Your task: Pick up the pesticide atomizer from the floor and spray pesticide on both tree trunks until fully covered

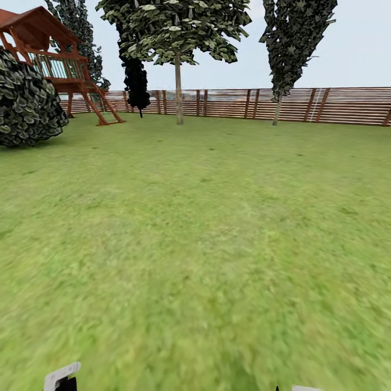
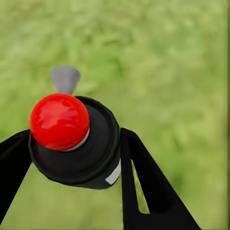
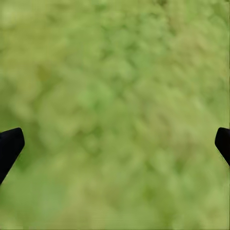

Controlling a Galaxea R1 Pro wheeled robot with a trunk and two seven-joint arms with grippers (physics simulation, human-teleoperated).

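The pesticide atomizer (image 2: pixel 76 143) sits between the two black fingers (image 2: pixel 153 191) of the left gripper (image 2: pixel 72 158), seen from above in the left wrist view: a round black body topped by a glossy red ball, with a small grey nozzle poking out beyond it. One finger presses against the body on one side and the other finger meets it on the opposite side, so the jaws are clamped on the atomizer, which hangs over blurred green grass.

The right gripper (image 3: pixel 115 143) holds nothing. Its two dark fingertips (image 3: pixel 9 146) show at opposite margins of the right wrist view, spread wide apart, with bare lawn between them.

In the head view the lawn (image 1: pixel 195 244) of the garden stretches ahead to a brown slatted fence (image 1: pixel 336 106) along its far edge. A tree (image 1: pixel 178 32) with a straight pale trunk (image 1: pixel 178 92) stands near the fence, about mid-way along it, and a second tree (image 1: pixel 296 38) with a thinner pale trunk stands further right by the fence. A black cone-shaped tree (image 1: pixel 136 81) stands left of the first. A red-brown wooden play tower (image 1: pixel 51 54) occupies the far left corner, with a dark rounded shrub (image 1: pixel 27 103) in front of it. At the near edge of the lawn small white parts of both arms peek in.
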